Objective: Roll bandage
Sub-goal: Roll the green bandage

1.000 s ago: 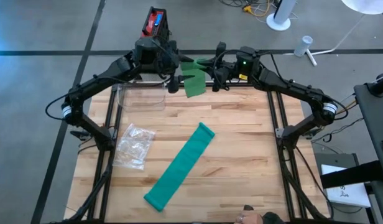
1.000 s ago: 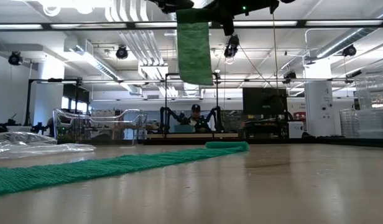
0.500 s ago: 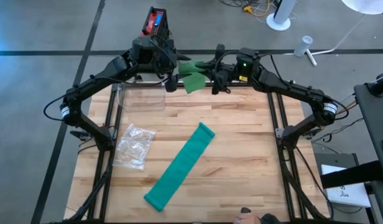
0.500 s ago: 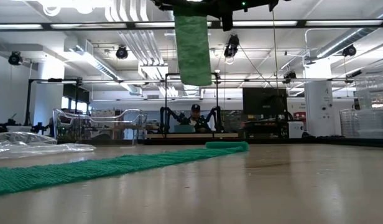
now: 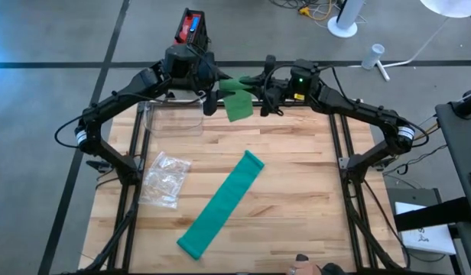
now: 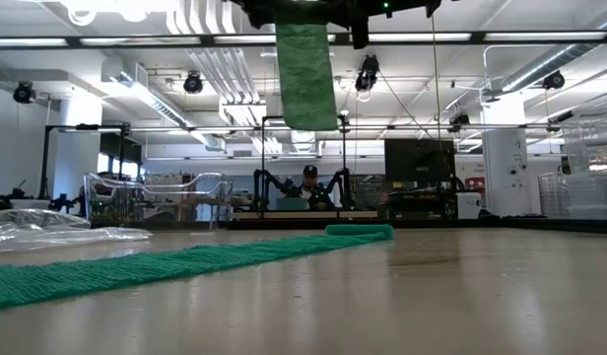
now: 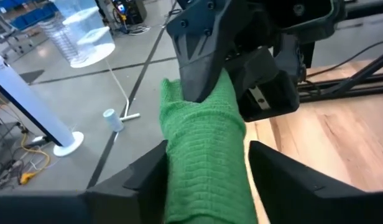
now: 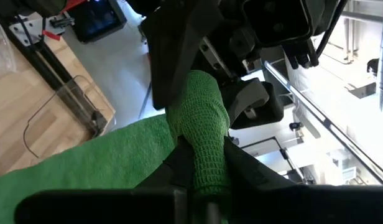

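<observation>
Hanging between both grippers at top centre of high view, a green bandage (image 5: 237, 103) is up off the table. Right gripper (image 5: 260, 85) is clamped on its rolled end; right wrist view shows fingers (image 8: 198, 163) pinching the green roll. Left gripper (image 5: 211, 90) sits just beside it on the other side; left wrist view has bandage between its fingers (image 7: 148, 171), can't tell if they press it. Low view: strip (image 6: 305, 74) dangles top centre. 2nd green bandage (image 5: 220, 205) lies flat, lower centre of table (image 5: 297, 176). Plastic bag (image 5: 165, 177) at left; clear container (image 5: 174, 118) upper left.
</observation>
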